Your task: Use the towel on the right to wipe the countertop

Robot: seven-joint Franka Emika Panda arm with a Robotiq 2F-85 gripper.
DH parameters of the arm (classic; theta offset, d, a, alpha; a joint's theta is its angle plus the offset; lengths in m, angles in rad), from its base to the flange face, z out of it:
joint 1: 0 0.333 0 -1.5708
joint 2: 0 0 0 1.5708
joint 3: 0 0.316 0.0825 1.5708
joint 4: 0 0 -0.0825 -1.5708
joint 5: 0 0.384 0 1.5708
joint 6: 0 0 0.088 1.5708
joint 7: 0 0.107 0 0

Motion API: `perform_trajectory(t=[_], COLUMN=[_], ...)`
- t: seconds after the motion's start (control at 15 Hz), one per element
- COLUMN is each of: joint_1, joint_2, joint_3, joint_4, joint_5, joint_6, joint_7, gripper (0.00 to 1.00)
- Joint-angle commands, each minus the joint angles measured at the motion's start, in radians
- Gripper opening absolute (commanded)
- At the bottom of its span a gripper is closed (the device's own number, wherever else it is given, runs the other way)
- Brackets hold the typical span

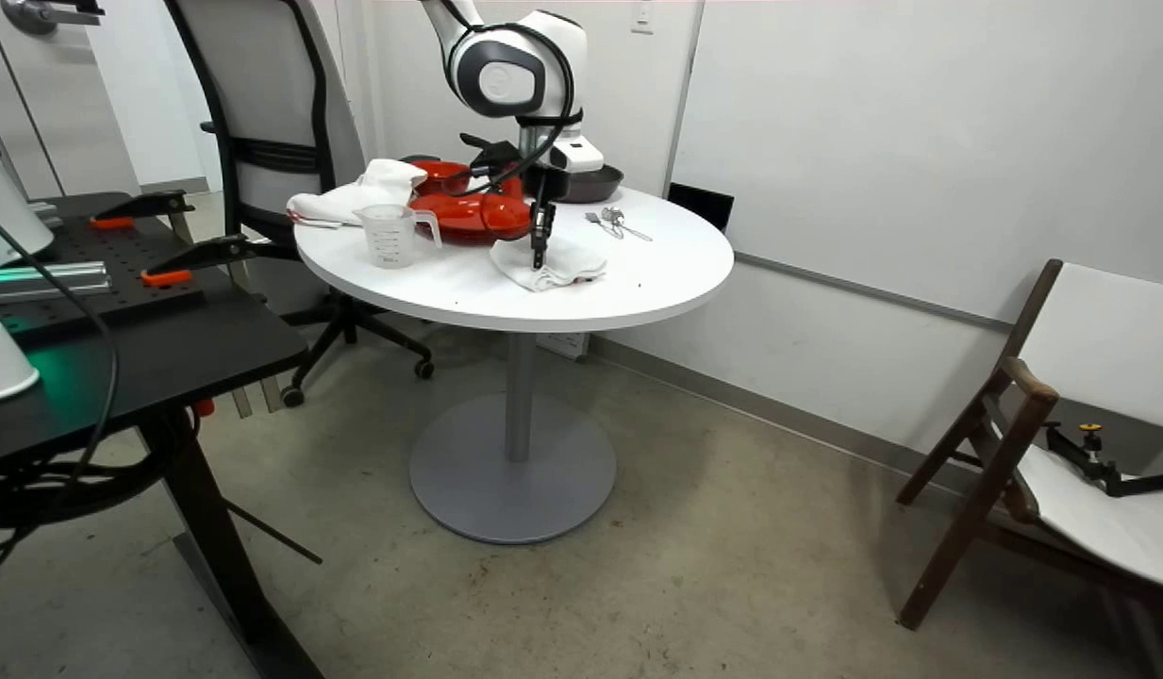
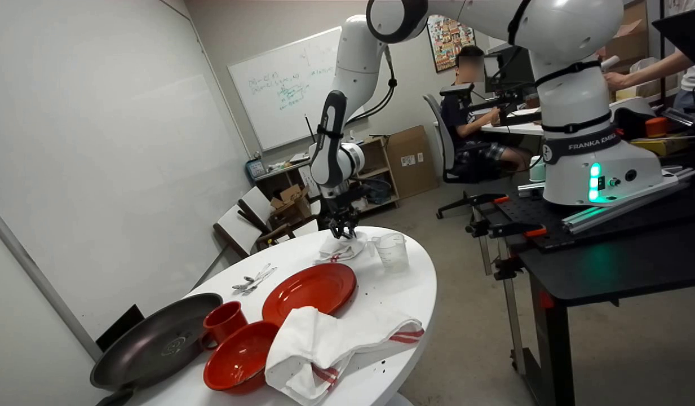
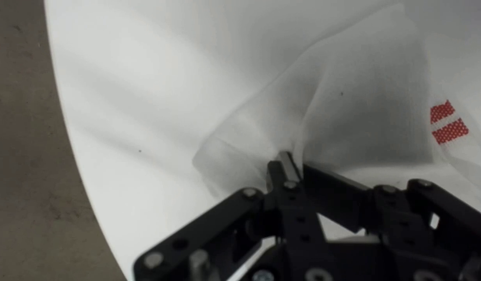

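One fold of the towel (image 3: 365, 105) seems pinched in my gripper (image 3: 297, 162), the rest lying on the countertop (image 1: 671, 255) near the measuring cup (image 2: 392, 254), so I'd press lightly and sweep over the dark speck (image 3: 139, 150).

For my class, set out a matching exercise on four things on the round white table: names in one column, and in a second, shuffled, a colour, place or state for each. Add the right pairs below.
Things
1. frying pan
2. small towel
3. measuring cup
4. plate

Descriptions
A. see-through, marked on its side
B. red, round and shallow
C. white, at the fingertips of the gripper
D. dark and round

Right pairs: 1-D, 2-C, 3-A, 4-B
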Motion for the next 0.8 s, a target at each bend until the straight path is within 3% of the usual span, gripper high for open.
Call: perform_trajectory(t=[0.0,0.73], joint_1=[0.017,0.042], joint_2=[-0.009,-0.056], joint_3=[-0.014,-0.003], joint_4=[-0.029,-0.148], joint_5=[-0.002,0.007], joint_6=[-0.019,-0.037], joint_7=[-0.015,-0.016], gripper=[0.01,0.01])
